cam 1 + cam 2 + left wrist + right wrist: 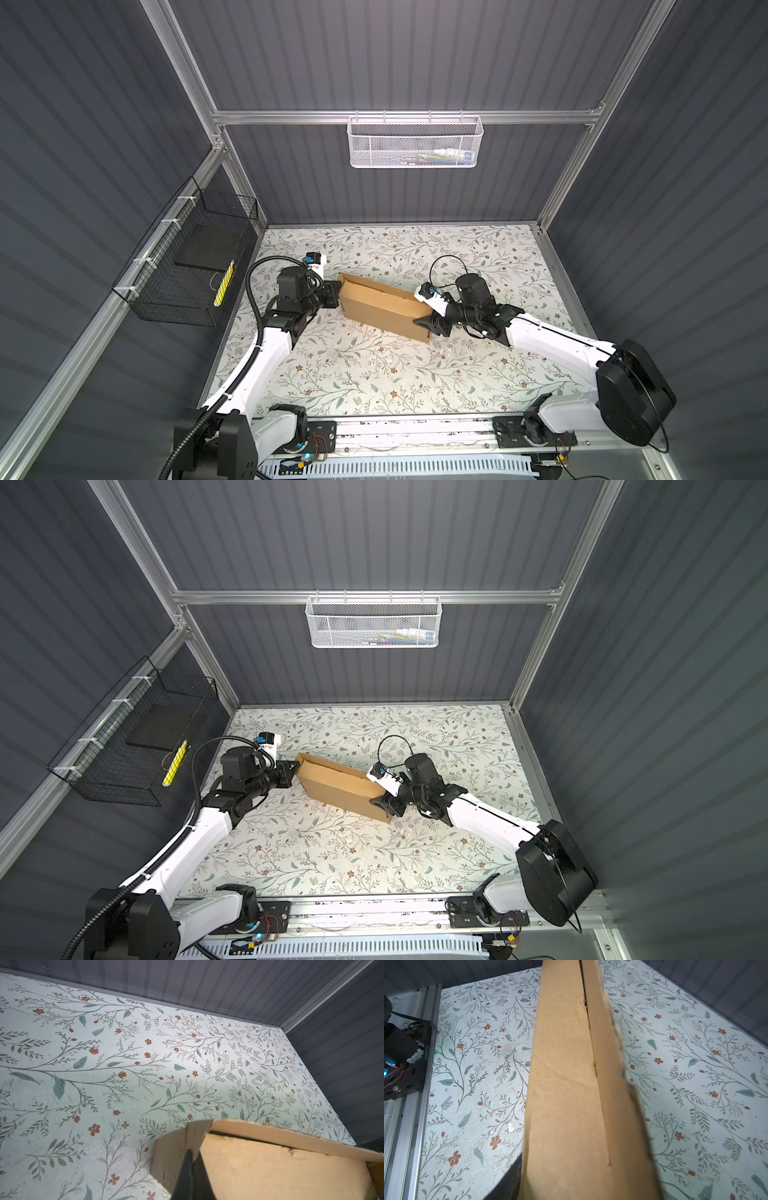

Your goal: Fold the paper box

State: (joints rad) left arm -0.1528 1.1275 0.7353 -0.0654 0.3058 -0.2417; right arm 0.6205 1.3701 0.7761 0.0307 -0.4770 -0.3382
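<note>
Left arm (268, 353): white link slopes up from the near left base; the elbow is bent and the black forearm runs toward the centre.
Left wrist (293, 284): black and held well above the table, pointing right in both top views.
Left gripper (336, 290): jaws closed, fingers (187, 1169) pressed together, tips against the left end of the paper box (380, 305).
Right arm (552, 338): white link reaches from the near right base toward the centre.
Right wrist (471, 291): black, bent and pointing left.
Right gripper (424, 319): jaws part-spread astride the box's right end. One of its fingers (506, 1186) lies flat on the box's face; the other is hidden.
</note>
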